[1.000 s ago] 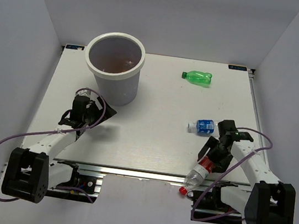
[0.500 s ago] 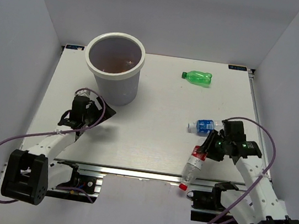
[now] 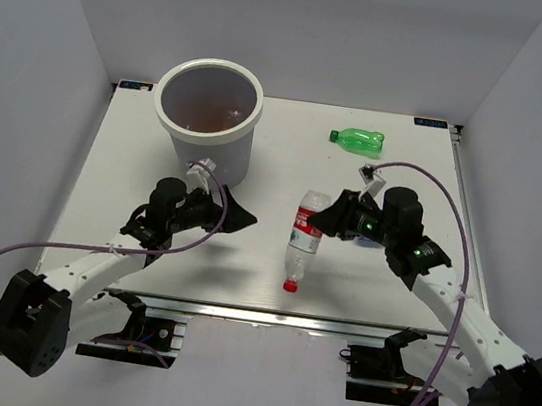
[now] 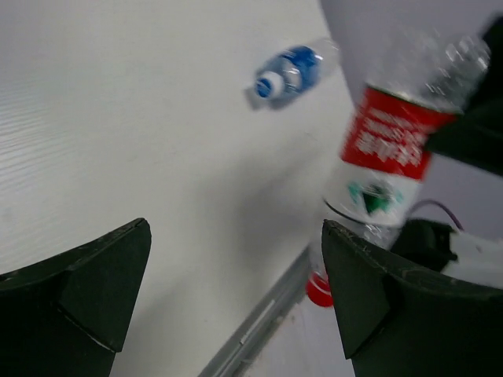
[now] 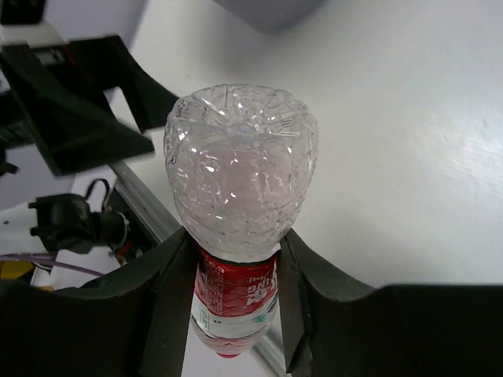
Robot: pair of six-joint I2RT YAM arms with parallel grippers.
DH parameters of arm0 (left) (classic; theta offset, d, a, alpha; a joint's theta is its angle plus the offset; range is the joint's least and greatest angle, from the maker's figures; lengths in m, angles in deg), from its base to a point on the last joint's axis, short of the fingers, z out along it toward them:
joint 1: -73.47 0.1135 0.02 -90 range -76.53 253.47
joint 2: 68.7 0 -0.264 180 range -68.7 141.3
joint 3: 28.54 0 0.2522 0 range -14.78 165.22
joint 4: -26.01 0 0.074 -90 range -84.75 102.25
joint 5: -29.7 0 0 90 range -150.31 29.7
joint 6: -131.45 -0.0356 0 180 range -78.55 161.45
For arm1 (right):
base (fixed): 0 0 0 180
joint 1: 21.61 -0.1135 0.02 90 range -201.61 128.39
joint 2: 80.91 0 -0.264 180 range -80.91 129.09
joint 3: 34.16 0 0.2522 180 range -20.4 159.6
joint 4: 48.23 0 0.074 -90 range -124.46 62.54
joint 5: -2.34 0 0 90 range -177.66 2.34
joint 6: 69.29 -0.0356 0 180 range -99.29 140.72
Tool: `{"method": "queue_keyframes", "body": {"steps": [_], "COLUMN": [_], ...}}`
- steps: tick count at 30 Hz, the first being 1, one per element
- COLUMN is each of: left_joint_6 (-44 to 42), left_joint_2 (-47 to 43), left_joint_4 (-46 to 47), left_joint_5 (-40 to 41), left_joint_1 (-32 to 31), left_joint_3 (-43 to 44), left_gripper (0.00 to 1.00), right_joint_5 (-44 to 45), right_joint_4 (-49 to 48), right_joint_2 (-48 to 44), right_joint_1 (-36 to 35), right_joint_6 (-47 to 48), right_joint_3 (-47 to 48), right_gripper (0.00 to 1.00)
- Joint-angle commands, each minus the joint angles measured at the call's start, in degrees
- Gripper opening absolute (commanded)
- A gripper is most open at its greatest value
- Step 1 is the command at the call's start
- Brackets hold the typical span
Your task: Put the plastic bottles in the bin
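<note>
A clear plastic bottle with a red label (image 3: pixel 303 236) hangs cap down above the table's middle, with my right gripper (image 3: pixel 313 219) shut on its body. In the right wrist view its ribbed base (image 5: pixel 240 169) faces the camera and the fingers (image 5: pixel 169 290) press on the red label. My left gripper (image 3: pixel 236 216) is open and empty, just left of that bottle. It sees the same bottle (image 4: pixel 391 145) at its right. A green bottle (image 3: pixel 357 141) lies at the back right. A blue-labelled bottle (image 4: pixel 287 72) lies on the table. The white bin (image 3: pixel 207 118) stands at the back left.
The metal rail at the table's near edge (image 3: pixel 265 315) runs below the hanging bottle's red cap (image 3: pixel 290 287). The right arm (image 3: pixel 442 283) crosses the right side of the table, and purple cables loop from both arms. White walls enclose the table on three sides.
My right gripper shut on the red-labelled bottle at the near edge, lifted it and carried it left to the table's middle. My left gripper moved right toward it, still open.
</note>
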Motion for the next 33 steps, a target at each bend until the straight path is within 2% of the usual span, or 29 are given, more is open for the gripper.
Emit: {"method": "queue_keyframes", "body": {"steps": [1,4,6,11,15,18,19,22,23,24,25,26,27,31,32,33], "left_joint_6": [-3.0,-4.4,-3.7,-1.3,-1.8,0.5,0.8,0.6,0.4,-0.3,-0.7,-1.2,-2.1,-5.5,-5.6,-7.0], "left_joint_2": [0.4,2.8,5.4,12.6,16.0,17.5,17.6,16.7,16.3,15.7,14.4,13.6,12.8,8.1,7.1,7.1], "left_joint_4": [11.7,14.7,16.9,24.1,23.3,28.6,29.2,29.5,28.8,28.1,27.3,25.5,24.8,17.5,12.2,8.7], "left_joint_5": [-13.2,-15.3,-13.9,-18.6,-17.7,-18.7,-18.5,-18.0,-17.4,-16.9,-16.3,-14.6,-13.9,-6.1,0.5,3.4], "left_joint_1": [-2.6,-6.6,-7.8,-9.8,-10.3,-10.3,-10.3,-10.3,-10.3,-10.3,-10.3,-10.3,-10.3,-10.3,-10.3,-10.3], "left_joint_3": [2.8,4.2,5.5,7.2,9.9,10.3,10.7,11.1,11.1,11.1,11.2,11.5,11.7,13.9,15.3,19.4], "left_gripper": [0.98,0.98,0.98,0.98,0.98,0.76,0.60,0.48,0.43,0.41,0.37,0.30,0.28,0.29,0.29,0.29], "right_joint_5": [-6.3,-13.4,-17.8,-20.2,-22.6,-22.8,-22.6,-21.6,-20.6,-18.3,-16.9,-15.7,-13.8,-10.6,-8.2,-6.0], "right_joint_4": [-21.3,-25.3,-31.4,-35.6,-39.2,-39.6,-39.5,-37.6,-36.2,-34.5,-31.3,-30.4,-29.5,-25.4,-22.8,-20.7], "right_joint_2": [3.5,8.8,11.2,14.3,16.3,17.9,18.4,18.3,17.8,17.6,17.2,16.6,16.3,13.5,12.9,12.3], "right_joint_1": [-0.2,-0.3,-0.5,-0.9,-0.9,-0.9,-0.9,-0.9,-0.9,-0.8,-0.6,-0.3,0.7,6.1,8.6,9.8], "right_joint_6": [-2.7,-5.2,-7.9,-9.7,-12.1,-13.0,-13.0,-11.7,-10.7,-9.7,-8.1,-7.7,-7.7,-9.2,-9.4,-9.2], "right_joint_3": [2.1,4.0,4.2,6.2,6.6,6.3,6.2,6.3,6.7,7.1,7.9,8.1,8.2,7.9,7.5,7.4], "right_gripper": [0.26,0.25,0.24,0.24,0.24,0.26,0.28,0.38,0.46,0.60,0.68,0.76,0.89,0.89,0.89,0.89]}}
